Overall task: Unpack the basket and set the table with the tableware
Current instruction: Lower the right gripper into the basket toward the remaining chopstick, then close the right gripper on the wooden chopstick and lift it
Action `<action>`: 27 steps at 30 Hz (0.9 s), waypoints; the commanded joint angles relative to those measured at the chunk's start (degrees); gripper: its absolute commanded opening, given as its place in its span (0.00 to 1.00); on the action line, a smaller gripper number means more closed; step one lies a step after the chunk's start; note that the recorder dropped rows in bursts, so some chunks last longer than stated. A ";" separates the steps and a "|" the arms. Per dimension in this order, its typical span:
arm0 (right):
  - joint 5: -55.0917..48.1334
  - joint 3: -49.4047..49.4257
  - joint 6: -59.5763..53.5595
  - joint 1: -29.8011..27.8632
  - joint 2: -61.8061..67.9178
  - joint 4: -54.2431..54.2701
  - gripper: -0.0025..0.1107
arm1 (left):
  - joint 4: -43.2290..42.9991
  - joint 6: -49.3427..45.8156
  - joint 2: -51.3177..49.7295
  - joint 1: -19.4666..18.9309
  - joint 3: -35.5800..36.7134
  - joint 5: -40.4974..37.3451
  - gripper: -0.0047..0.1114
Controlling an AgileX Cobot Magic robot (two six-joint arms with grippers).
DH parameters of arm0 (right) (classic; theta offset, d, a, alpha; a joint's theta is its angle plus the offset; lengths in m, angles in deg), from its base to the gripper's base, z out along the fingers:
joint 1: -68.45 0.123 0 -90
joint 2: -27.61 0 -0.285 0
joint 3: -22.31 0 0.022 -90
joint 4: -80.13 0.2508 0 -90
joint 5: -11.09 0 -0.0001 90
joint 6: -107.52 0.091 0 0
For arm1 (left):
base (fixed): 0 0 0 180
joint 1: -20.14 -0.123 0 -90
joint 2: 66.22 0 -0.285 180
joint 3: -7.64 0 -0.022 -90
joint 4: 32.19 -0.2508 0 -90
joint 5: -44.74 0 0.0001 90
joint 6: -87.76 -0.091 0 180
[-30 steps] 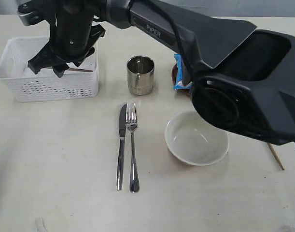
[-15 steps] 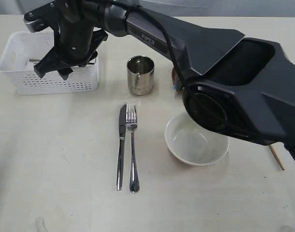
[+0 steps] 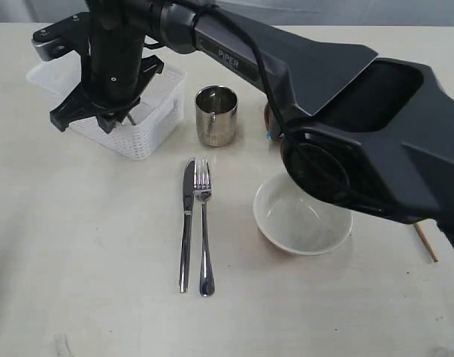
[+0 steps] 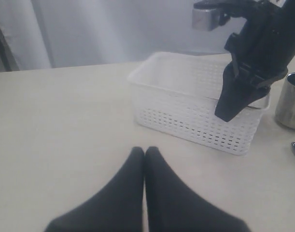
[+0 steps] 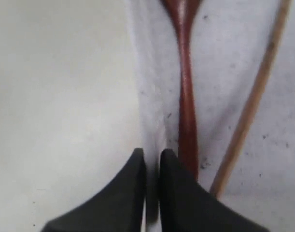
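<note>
Right tool point(image 5: 152, 159) pinches the basket point(image 3: 147, 136) by its thin wall; left tool point(image 4: 144, 152) jaws together, empty. Spoon point(image 5: 186, 96) inside basket: probably light, stiff, slick. Grip mid-handle.

Table point(image 3: 78, 260): pale beige, matte, faint scuffs. Positions taken from the cutlery pair at centre, exterior view.
- Knife point(image 3: 186, 230) and fork point(image 3: 205, 238): side by side, parallel, handles toward 6 o'clock, knife on the 9 o'clock side.
- Steel cup point(image 3: 215, 119): upright, 12 o'clock.
- White basket point(image 3: 141, 137): 10 o'clock, set skewed to the table edge.
- Cream bowl point(image 3: 301, 219): 3 o'clock, upright.
- Single chopstick point(image 3: 426, 244): beyond the bowl at 3 o'clock, partly hidden.
</note>
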State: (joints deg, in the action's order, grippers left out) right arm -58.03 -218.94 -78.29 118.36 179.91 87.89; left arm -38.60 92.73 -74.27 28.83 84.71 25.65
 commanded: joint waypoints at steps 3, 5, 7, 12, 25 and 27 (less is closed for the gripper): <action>-0.83 -0.16 -0.88 2.24 -0.47 6.08 0.02 | 0.23 -0.09 0.26 -0.15 0.15 0.41 0.04; -0.83 -0.16 -0.27 3.19 -0.47 6.30 0.02 | 0.23 -0.09 0.26 -0.15 0.15 0.41 0.04; -0.83 -0.16 0.46 4.15 -0.47 6.30 0.02 | 0.23 -0.09 0.26 -0.15 0.15 0.41 0.04; -0.83 -0.16 2.01 7.32 -0.47 6.05 0.02 | 0.23 -0.09 0.26 -0.15 0.15 0.41 0.04; -0.83 26.46 10.09 8.00 -16.61 -1.45 0.02 | 0.23 -0.09 0.26 -0.15 0.15 0.41 0.04; 1.17 32.93 10.76 9.05 -19.44 -1.60 0.02 | 0.23 -0.09 0.26 -0.15 0.15 0.41 0.04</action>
State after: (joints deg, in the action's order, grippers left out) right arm -57.84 -191.34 -68.97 126.49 162.89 86.60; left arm -38.60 92.73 -74.27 28.83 84.71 25.65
